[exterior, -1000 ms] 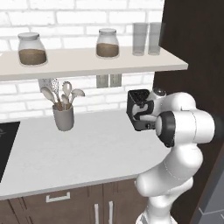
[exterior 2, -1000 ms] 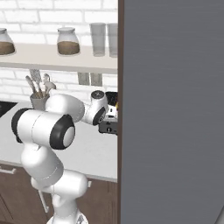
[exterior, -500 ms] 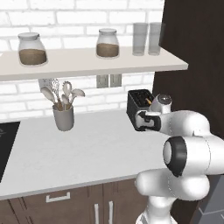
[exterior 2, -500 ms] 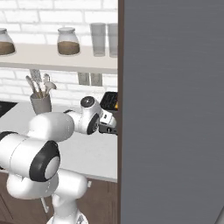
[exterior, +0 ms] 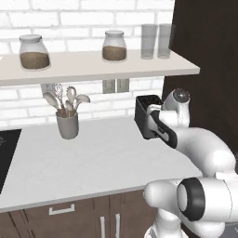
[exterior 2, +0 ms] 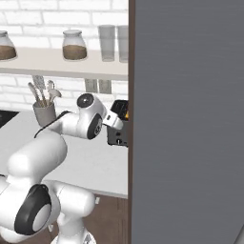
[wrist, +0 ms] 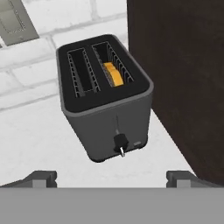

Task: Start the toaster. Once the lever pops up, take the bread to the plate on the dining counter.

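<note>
At the left of the worktop [exterior: 93, 158] stood a grey utensil cup [exterior: 68, 125] against the brick wall, well apart from the toaster [exterior: 145, 116]. The toaster sat at the far right of the worktop, just beside a dark tall cabinet [wrist: 183, 78]. In the left base view the arm covered the toaster's right part; in the right base view a grey panel [exterior 2: 186, 119] cut off its right side.

In the hand view the toaster [wrist: 105, 96] stood upright, its long axis running near to far, its narrow knob face turned toward the gripper. The bread [wrist: 114, 74] sat deep in the right slot; just an orange edge showed.

The gripper [wrist: 111, 177] hung near the knob face, fingertips [wrist: 41, 178] spread wide, holding nothing.
</note>
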You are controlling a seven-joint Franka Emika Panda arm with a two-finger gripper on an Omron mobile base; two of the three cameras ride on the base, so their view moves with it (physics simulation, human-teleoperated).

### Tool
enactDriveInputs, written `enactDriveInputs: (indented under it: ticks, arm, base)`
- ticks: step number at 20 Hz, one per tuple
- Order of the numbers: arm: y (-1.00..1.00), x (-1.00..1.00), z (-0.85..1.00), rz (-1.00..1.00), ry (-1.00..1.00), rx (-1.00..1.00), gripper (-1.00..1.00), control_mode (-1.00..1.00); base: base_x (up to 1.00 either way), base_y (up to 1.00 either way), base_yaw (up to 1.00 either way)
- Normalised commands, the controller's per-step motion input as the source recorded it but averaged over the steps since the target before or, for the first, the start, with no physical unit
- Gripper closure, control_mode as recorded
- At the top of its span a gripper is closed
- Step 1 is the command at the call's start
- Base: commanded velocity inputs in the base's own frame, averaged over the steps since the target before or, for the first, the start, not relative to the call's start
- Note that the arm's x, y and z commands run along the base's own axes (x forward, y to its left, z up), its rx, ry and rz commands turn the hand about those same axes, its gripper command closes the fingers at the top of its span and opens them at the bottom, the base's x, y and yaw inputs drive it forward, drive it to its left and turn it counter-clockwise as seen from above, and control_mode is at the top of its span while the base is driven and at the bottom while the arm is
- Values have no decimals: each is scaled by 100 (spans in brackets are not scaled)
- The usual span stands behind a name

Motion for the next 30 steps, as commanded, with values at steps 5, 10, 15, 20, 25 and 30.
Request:
enactDriveInputs:
  ticks: [5,10,15,20,25,30]
  arm:
    - [-11,-7,100,5,0,1,-100,-100]
    - [0,-11,53,3,0,-1,-100,-100]
    - [0,-2,2,2,0,-9,-100,-100]
    - [0,0,0,0,0,-9,-100,-100]
    - [0,0,0,0,0,0,-100,-100]
    - [0,0,0,0,0,0,-100,-100]
  base:
    - [0,0,0]
    - [0,0,0]
    - [0,0,0]
    - [0,0,0]
    - [0,0,0]
    - [0,0,0]
